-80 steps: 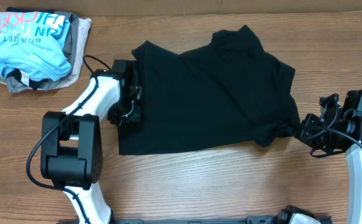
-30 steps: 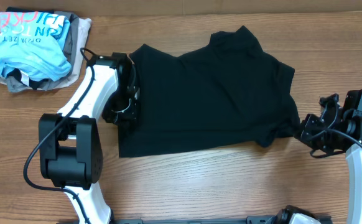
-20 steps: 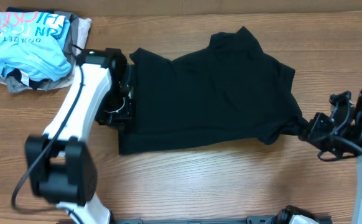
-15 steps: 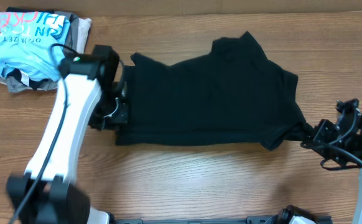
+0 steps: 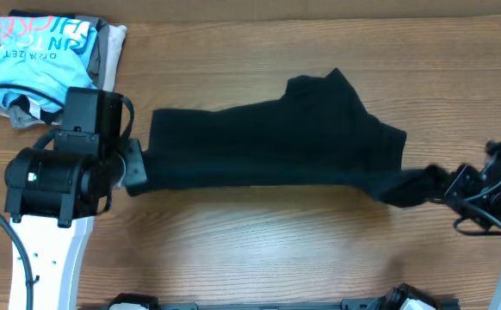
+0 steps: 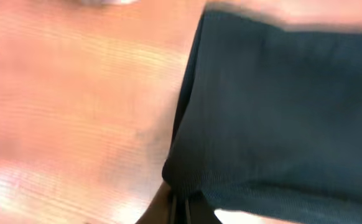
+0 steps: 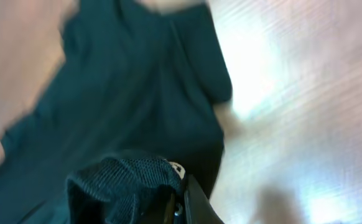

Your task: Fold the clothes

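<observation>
The black shirt (image 5: 276, 142) sat centre frame in the overhead view, drawn out into a long horizontal band with its near edge held up well off the table (image 5: 250, 250), collar end bulging up toward upper centre-right. Whether the middle was touching the wood or slightly lifted could not be told.

The left gripper (image 5: 139, 170) was clamped tight on the shirt's left edge, and its wrist view showed fabric pinched right at the fingertips. The right gripper (image 5: 450, 182) was closed on a bunched wad at the shirt's lower-right corner, which its wrist view confirmed. The pile of other garments (image 5: 44, 60) lay in the upper left, well apart and not in play.

Judgement: this was the stretch-and-flatten step, with the fold itself not yet made.

To do it well:
- Hold both ends level with matched tension, so the band goes down without twist.
- Don't over-pull. The right grip was on a wad rather than a clean edge, so it was the likelier one to slip.
- Lower both ends together and release only once the cloth is flat.
- Expect a wrinkle at the right corner, and regrip there before folding.
</observation>
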Robot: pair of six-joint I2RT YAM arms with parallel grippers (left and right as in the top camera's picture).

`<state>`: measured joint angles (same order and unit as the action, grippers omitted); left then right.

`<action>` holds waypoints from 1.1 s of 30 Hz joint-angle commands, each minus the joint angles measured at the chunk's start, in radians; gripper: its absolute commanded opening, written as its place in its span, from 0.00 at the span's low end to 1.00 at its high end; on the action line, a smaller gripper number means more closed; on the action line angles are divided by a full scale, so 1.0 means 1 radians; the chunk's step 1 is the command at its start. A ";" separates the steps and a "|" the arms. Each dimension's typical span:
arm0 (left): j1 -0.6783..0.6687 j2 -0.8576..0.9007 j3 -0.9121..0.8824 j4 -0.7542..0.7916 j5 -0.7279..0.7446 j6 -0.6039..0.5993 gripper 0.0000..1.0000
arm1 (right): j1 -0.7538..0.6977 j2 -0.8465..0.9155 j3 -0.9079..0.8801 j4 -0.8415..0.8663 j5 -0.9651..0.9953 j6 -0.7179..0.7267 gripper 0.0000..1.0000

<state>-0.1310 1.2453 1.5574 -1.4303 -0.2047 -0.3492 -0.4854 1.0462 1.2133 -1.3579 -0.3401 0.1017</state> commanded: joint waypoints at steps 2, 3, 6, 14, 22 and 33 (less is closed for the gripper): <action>0.009 0.010 0.019 0.205 -0.086 -0.016 0.04 | -0.010 -0.012 0.114 0.137 -0.005 0.004 0.04; 0.009 0.011 0.026 0.264 -0.087 0.000 0.04 | -0.010 -0.008 0.148 0.166 -0.005 0.004 0.04; 0.009 0.016 0.093 0.352 -0.087 0.023 0.04 | -0.010 0.009 0.283 0.180 -0.005 0.004 0.04; 0.009 0.017 0.566 0.251 -0.096 0.157 0.04 | -0.010 0.032 0.816 0.020 0.073 0.003 0.04; 0.009 0.014 0.718 0.230 -0.143 0.186 0.04 | -0.010 0.032 1.029 -0.055 0.175 -0.020 0.04; 0.009 0.220 0.718 0.238 -0.143 0.211 0.04 | -0.010 0.238 1.029 -0.050 0.082 -0.104 0.04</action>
<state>-0.1314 1.3869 2.2776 -1.2076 -0.2920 -0.1711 -0.4850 1.1793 2.2459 -1.4231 -0.2569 0.0471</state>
